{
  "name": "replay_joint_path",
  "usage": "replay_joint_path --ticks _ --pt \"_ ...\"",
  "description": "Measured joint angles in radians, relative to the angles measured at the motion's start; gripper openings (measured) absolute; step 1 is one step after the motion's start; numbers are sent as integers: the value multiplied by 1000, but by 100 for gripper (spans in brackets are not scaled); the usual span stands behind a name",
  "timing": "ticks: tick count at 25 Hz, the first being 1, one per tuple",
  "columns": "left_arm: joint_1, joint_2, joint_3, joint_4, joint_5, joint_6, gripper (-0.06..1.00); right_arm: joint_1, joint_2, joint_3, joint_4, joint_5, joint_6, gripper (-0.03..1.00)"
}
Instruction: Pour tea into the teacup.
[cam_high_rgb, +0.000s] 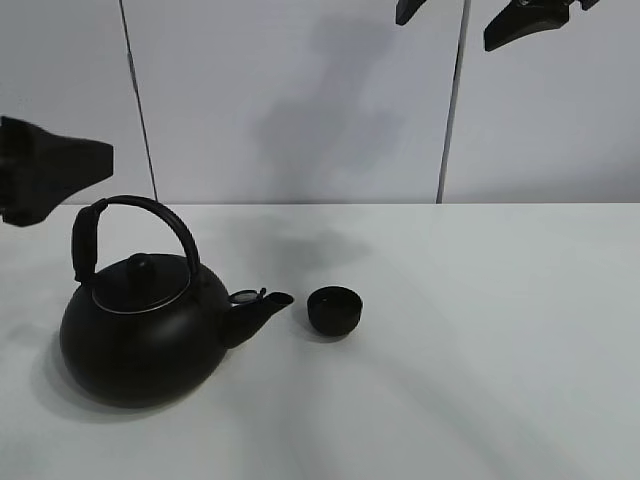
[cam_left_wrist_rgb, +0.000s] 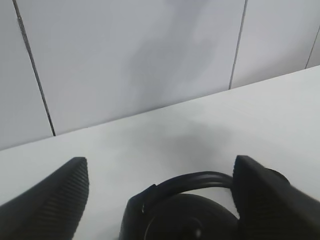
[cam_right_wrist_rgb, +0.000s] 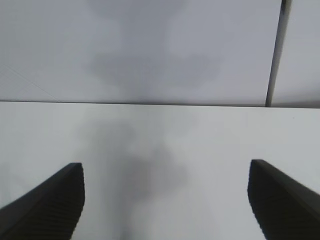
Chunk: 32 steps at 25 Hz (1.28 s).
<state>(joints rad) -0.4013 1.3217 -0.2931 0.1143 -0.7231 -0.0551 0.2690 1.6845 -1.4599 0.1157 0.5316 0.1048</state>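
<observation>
Your high exterior camera looks down and forward across the white table (cam_high_rgb: 480, 330) to the panelled wall (cam_high_rgb: 300, 100), far enough back to take in the kettle (cam_high_rgb: 150, 330) and teacup (cam_high_rgb: 334, 310) together; your left wrist camera sits close above the kettle's arched handle (cam_left_wrist_rgb: 195, 181), facing out between its own fingers (cam_left_wrist_rgb: 55, 200) toward the same wall; your right wrist camera looks forward over bare table between its fingers (cam_right_wrist_rgb: 50, 200); all three share tabletop and wall; kettle shows in the first two
</observation>
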Motion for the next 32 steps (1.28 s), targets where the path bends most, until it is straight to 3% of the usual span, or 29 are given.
replay_joint_path --ticks 4,10,13,16,20,23,30,32 --pt "0 -74 -126 127 269 -173 57 0 0 0 0 0 0 61" --pt "0 -90 -332 449 619 -530 57 0 0 0 0 0 0 61" --pt "-31 -90 -410 524 749 -627 57 0 0 0 0 0 0 61" --pt "-102 -90 -480 535 849 -646 57 0 0 0 0 0 0 61" --pt "-165 -89 -563 511 967 -641 57 0 0 0 0 0 0 61" --pt "-171 -89 -623 445 1040 -586 57 0 0 0 0 0 0 61" --pt "-171 -75 -779 92 1272 -215 57 0 0 0 0 0 0 61" --pt "-171 -46 -832 14 1340 -153 57 0 0 0 0 0 0 61"
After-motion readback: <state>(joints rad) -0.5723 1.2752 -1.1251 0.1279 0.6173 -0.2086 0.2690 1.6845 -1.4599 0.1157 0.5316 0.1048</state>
